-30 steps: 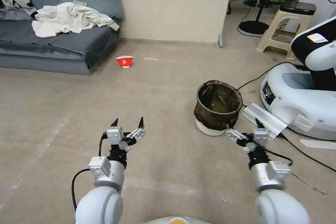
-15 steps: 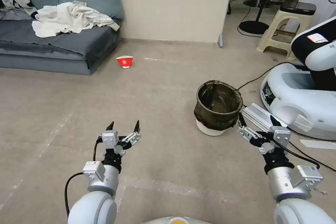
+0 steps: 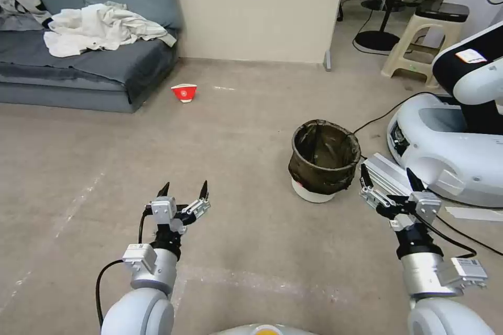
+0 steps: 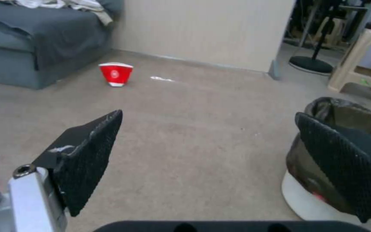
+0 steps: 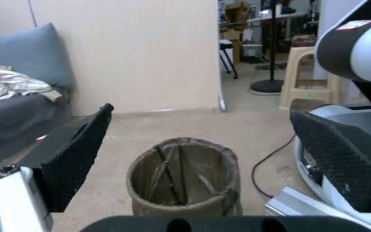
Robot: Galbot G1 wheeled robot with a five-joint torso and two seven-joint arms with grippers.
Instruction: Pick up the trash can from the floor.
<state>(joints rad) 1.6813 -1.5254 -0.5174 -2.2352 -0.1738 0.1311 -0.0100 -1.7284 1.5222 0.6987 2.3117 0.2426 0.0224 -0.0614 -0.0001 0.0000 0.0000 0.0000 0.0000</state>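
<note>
At the far left a grey sofa stood against the wall, and a heap of white cloth lay on it. Just to the right of the sofa, a small red-and-white paper cup stood on the floor.

Nearer to the robot, on the left side, the left gripper was above bare floor with its two dark fingers spread apart and nothing between them. It was well apart from the trash can and from the cup. In the left wrist view the cup was far ahead, just above the left fingertip, and the trash can was partly hidden behind the other finger.

Right of the centre, the trash can stood upright on the floor. Its dark bag was folded over the rim and the white base showed below.

The right gripper was just beside the near right side of the can, with its fingers wide open and holding nothing. No finger touched the bag. In the right wrist view the can was seen between the two open fingers, farther than their tips.

A silver metal rail lay on the floor near the right gripper. At the far right there was a white robot base, a black cable on the floor, and farther away a beige plastic stool.
</note>
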